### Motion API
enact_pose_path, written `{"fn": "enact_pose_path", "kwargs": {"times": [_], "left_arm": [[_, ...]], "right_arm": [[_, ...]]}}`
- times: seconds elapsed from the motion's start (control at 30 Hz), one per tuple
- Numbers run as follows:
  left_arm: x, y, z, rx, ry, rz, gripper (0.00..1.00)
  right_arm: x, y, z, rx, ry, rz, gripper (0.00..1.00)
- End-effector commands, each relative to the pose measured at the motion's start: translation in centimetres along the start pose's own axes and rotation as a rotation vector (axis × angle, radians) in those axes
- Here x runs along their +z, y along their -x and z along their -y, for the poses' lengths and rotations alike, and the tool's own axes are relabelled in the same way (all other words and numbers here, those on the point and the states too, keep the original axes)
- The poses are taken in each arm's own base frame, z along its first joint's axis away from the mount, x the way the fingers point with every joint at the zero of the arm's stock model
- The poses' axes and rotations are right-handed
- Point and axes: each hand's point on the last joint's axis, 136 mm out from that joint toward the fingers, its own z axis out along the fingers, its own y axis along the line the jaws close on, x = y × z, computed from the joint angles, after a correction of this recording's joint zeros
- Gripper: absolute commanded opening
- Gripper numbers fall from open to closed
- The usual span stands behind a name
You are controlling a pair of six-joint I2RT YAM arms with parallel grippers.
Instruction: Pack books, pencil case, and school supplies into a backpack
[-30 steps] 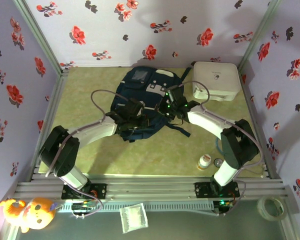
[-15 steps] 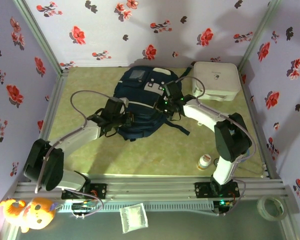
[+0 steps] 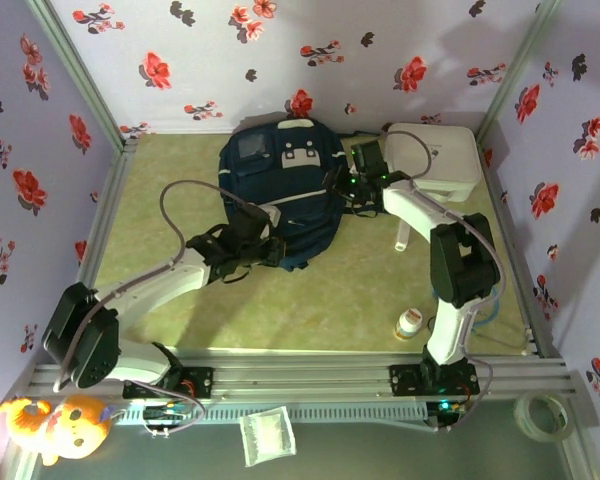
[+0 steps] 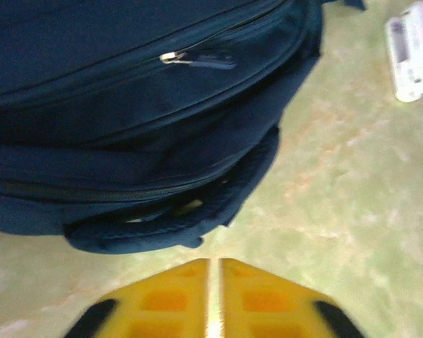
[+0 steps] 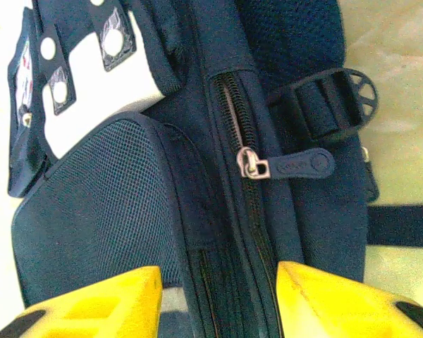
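The navy backpack (image 3: 280, 185) lies on the green table with its bottom by the back wall and its grey buckle tabs up. My left gripper (image 3: 267, 250) sits at its near end, just short of the padded carry handle (image 4: 162, 222). Its yellow fingers (image 4: 162, 296) are together but for a thin slit, with nothing between them. My right gripper (image 3: 346, 186) is at the bag's right side, open. Its fingers (image 5: 92, 303) straddle the side zipper below the metal zipper pull (image 5: 254, 169). The books and pencil case are out of view.
A white rounded box (image 3: 432, 160) stands at the back right, close behind the right arm. A small white stick-like item (image 3: 402, 237) lies right of the bag. A small white bottle (image 3: 410, 322) stands near the right arm's base. Wallpapered walls close in three sides.
The backpack has slid toward the back wall and turned straight. Only the right arm followed it. The right gripper opened over the zipper; the left fingers now sit free of the bag.
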Motion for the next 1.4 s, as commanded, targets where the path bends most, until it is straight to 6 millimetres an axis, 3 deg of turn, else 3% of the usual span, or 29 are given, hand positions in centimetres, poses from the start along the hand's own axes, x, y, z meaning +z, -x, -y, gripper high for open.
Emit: {"fn": "enact_pose_path", "kwargs": {"times": [0.0,0.07,0.37,0.6,0.73,0.8,1.03,1.37], "left_arm": [[-0.2,2.4,-0.3,-0.062,0.052,0.053,0.25],[0.5,2.9,0.3,-0.110,0.034,0.055,0.33],[3.1,4.1,0.3,-0.245,0.051,0.084,0.38],[4.9,4.7,0.8,-0.330,0.016,0.098,0.44],[6.1,5.3,0.4,-0.404,0.004,0.120,0.46],[6.5,5.9,0.2,-0.442,-0.008,0.141,0.46],[7.1,7.4,-0.1,-0.527,-0.031,0.206,0.47],[7.1,9.1,-0.3,-0.591,-0.082,0.278,0.52]], "right_arm": [[-2.6,-1.6,-1.0,-0.055,0.039,-0.030,0.52],[-2.7,-2.5,-0.6,-0.047,0.033,-0.061,0.54],[-0.3,-3.6,-0.2,0.020,-0.027,-0.134,0.48],[1.2,-4.5,-2.3,-0.010,0.051,-0.197,0.38],[0.5,-4.3,-3.2,-0.008,0.088,-0.189,0.16],[-0.3,-3.9,-4.2,0.004,0.131,-0.176,0.12],[-3.4,-2.8,-7.5,0.057,0.266,-0.142,0.04],[-5.0,-3.0,-9.1,0.093,0.342,-0.155,0.03]]}}
